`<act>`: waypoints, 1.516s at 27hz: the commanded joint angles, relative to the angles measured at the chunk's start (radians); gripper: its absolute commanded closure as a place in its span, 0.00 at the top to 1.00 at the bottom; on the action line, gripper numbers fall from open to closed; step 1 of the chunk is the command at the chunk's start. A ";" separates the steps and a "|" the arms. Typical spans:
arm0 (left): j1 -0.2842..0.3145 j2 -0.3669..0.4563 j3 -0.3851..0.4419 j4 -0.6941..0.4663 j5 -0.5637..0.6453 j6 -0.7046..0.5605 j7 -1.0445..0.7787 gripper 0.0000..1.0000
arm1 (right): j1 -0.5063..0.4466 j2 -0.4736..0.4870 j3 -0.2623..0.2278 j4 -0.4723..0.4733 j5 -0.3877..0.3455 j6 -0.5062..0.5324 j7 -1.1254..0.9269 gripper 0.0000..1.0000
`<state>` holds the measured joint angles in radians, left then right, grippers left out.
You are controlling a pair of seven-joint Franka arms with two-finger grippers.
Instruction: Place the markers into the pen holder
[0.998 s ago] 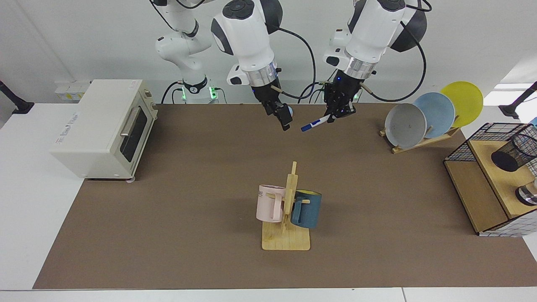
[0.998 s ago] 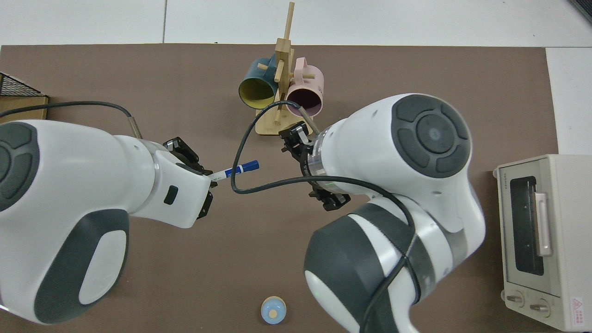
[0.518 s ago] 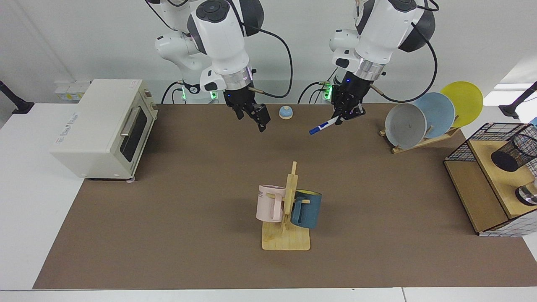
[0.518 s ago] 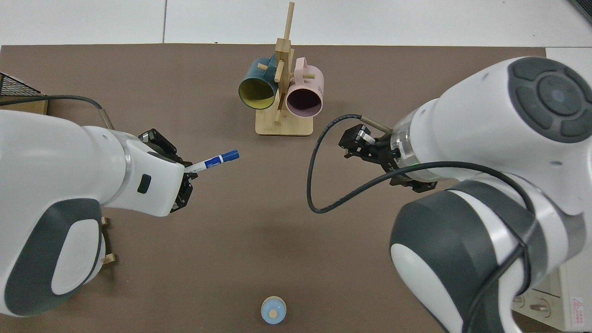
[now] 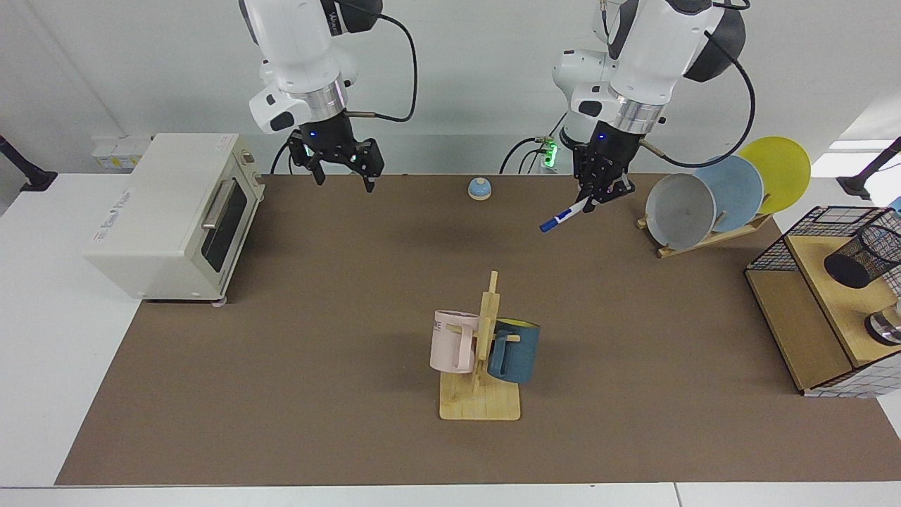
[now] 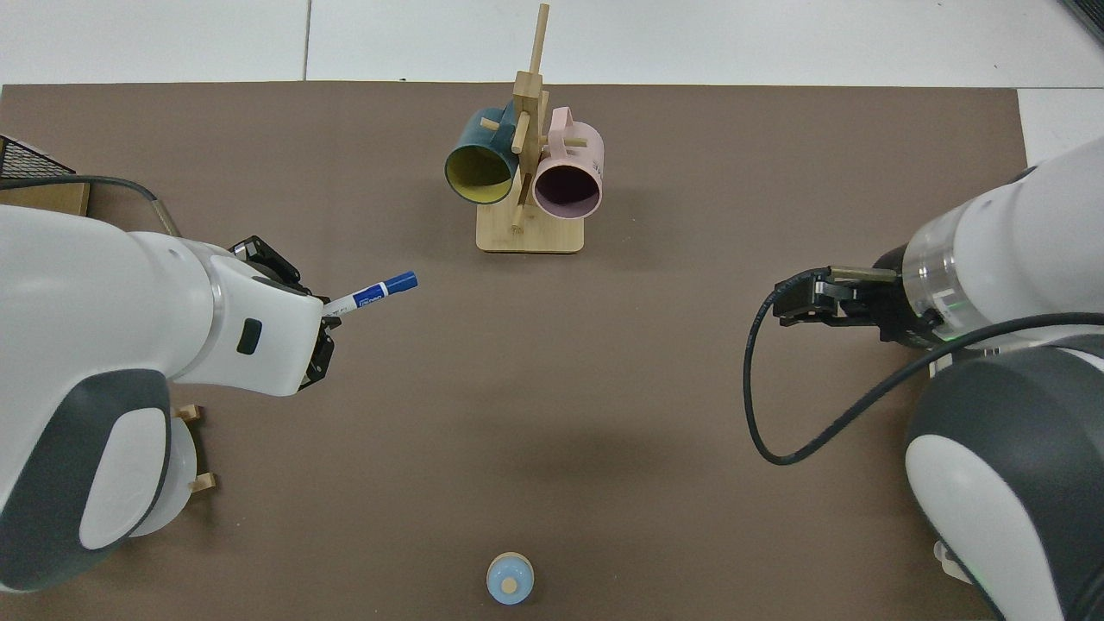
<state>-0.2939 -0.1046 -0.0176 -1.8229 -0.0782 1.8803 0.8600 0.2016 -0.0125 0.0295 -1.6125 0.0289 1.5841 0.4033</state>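
The left gripper [image 5: 604, 191] hangs above the far mat beside the plates [image 5: 704, 201], clamped on the marker [image 5: 563, 217], which juts down and out from its fingers, blue cap [image 6: 399, 281] foremost. The holder [image 5: 864, 258] sits upright on the rack [image 5: 788, 257] at far right. The right gripper [image 5: 341, 171] hovers empty, fingers apart, by the oven [image 5: 176, 211].
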 commanded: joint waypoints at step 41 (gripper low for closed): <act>0.118 -0.021 -0.005 0.080 0.138 -0.201 -0.036 0.00 | -0.105 -0.007 0.033 0.046 -0.067 0.014 -0.256 1.00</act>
<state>-0.1886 -0.1171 -0.0144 -1.7486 0.0459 1.7075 0.8339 0.0952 -0.0151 0.0639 -1.5733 -0.0174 1.6219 0.1828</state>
